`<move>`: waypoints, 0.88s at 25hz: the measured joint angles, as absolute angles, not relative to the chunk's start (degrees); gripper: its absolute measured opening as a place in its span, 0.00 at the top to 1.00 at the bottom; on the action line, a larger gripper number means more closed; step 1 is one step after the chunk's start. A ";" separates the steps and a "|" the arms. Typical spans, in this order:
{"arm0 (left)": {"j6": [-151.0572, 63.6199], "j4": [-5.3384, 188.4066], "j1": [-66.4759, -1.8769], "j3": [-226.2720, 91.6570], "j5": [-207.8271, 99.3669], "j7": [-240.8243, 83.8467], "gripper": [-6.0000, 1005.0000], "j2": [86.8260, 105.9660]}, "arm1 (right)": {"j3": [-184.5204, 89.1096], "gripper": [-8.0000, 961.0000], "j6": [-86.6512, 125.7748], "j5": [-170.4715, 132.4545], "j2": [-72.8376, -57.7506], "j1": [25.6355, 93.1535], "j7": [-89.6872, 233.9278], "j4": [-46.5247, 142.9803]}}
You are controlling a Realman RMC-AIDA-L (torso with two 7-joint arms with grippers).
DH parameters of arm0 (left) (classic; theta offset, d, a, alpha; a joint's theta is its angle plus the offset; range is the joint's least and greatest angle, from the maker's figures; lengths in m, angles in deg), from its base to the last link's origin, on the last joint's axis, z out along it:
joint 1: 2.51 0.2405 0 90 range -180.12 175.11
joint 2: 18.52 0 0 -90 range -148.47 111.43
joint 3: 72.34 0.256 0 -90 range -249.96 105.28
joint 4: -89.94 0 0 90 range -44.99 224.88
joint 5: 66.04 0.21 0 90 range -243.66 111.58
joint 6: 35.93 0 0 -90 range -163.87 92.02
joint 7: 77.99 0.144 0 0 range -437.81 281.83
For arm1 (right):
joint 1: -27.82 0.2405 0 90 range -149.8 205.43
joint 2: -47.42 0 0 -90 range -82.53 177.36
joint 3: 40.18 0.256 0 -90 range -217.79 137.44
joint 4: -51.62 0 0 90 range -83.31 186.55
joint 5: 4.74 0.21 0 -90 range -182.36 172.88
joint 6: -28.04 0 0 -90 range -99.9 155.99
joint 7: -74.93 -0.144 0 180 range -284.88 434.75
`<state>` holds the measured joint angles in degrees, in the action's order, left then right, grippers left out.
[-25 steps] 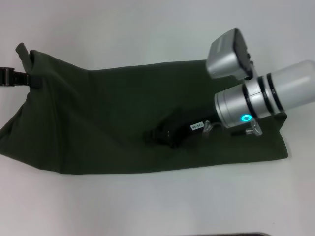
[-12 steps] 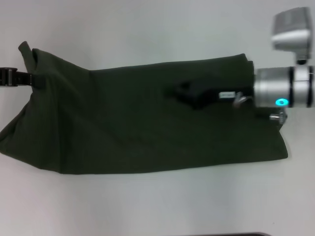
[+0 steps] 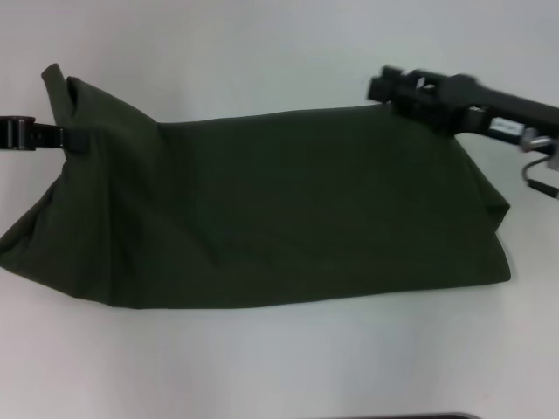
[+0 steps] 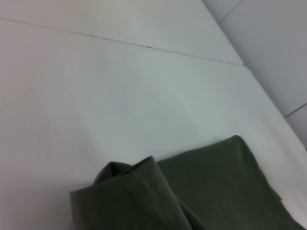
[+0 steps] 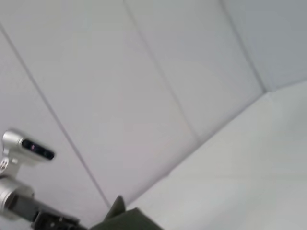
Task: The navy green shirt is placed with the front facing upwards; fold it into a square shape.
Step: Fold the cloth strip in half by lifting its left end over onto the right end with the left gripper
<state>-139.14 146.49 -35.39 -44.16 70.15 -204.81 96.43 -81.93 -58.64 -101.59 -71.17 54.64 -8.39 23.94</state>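
Pinching the left end of the dark olive-green cotton shirt (image 3: 262, 209), my left gripper (image 3: 74, 140) holds cloth; its long axis runs sideways across the white table (image 3: 262, 367). My right gripper (image 3: 393, 87) hovers at the far-right corner, grip unclear.

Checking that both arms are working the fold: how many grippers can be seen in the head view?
2. The left gripper is at the shirt's far-left corner, pinching the fabric; the right gripper is at the shirt's far-right top edge.
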 joint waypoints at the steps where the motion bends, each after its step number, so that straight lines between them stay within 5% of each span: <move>1: -139.58 146.59 -35.45 -44.20 69.53 -204.79 0.97 96.42 | -80.98 0.61 -59.20 -101.58 -71.07 54.17 -8.38 23.75; 7: -140.53 146.82 -35.77 -44.38 68.07 -205.04 0.97 95.99 | -79.63 0.39 -60.12 -101.62 -70.58 52.70 -8.38 23.61; 22: -141.28 144.44 -35.37 -46.66 66.78 -204.73 0.97 91.48 | -78.86 0.25 -61.46 -101.63 -70.07 52.94 -9.09 23.48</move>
<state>-141.28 144.44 -35.37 -46.66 66.78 -204.73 91.48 -78.86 -61.46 -101.63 -70.07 52.94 -9.09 23.48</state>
